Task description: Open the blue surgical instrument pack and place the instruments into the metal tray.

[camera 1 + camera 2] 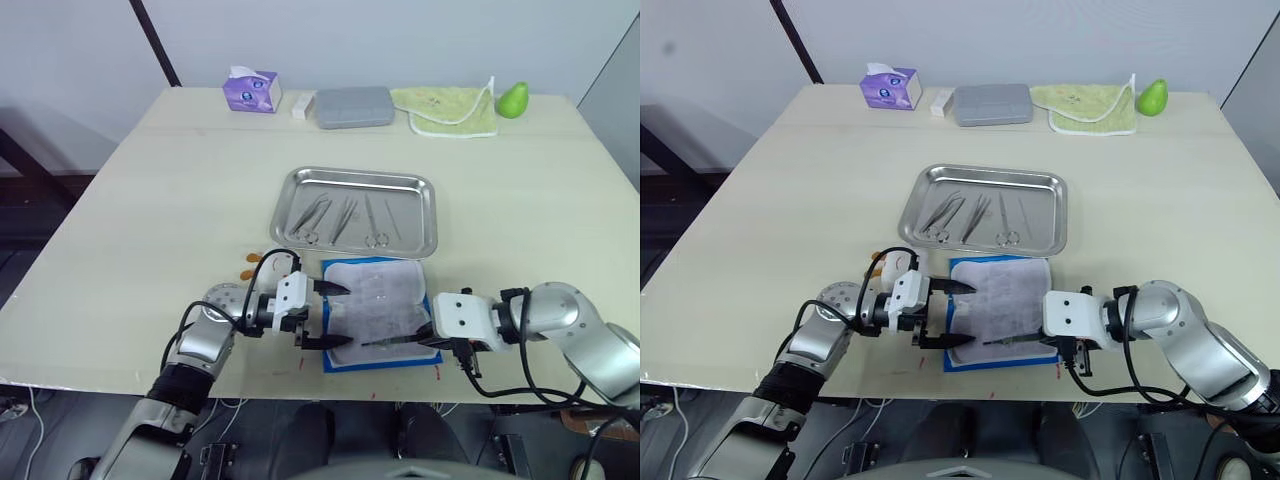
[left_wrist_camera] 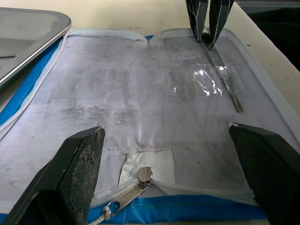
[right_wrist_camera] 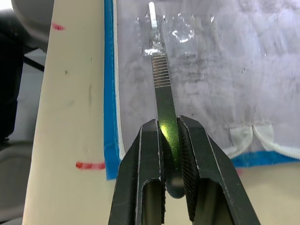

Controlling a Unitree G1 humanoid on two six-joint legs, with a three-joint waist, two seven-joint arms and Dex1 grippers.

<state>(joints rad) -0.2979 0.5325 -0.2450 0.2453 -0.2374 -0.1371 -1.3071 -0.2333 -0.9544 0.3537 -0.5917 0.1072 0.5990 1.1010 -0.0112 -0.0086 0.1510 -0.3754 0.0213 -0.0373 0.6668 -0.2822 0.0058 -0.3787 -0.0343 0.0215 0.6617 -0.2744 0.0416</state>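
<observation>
Blue pack [image 1: 375, 312] lies unzipped at the counter's [image 1: 150, 220] near edge, white lining up, just in front of the steel tray [image 1: 428, 215]. Tray holds several instruments [image 1: 345, 220], probably scissors and forceps. Right gripper [image 3: 169, 136], jaws clamped on a flat-handled tool [image 3: 161, 89] lying on the lining. Left gripper [image 1: 328, 315], jaws wide over the pack's left edge.

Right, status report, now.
Left gripper open over the opened pack. Right gripper shut on last instrument, lying on the pack. Other instruments already in metal tray. Path clear.
</observation>
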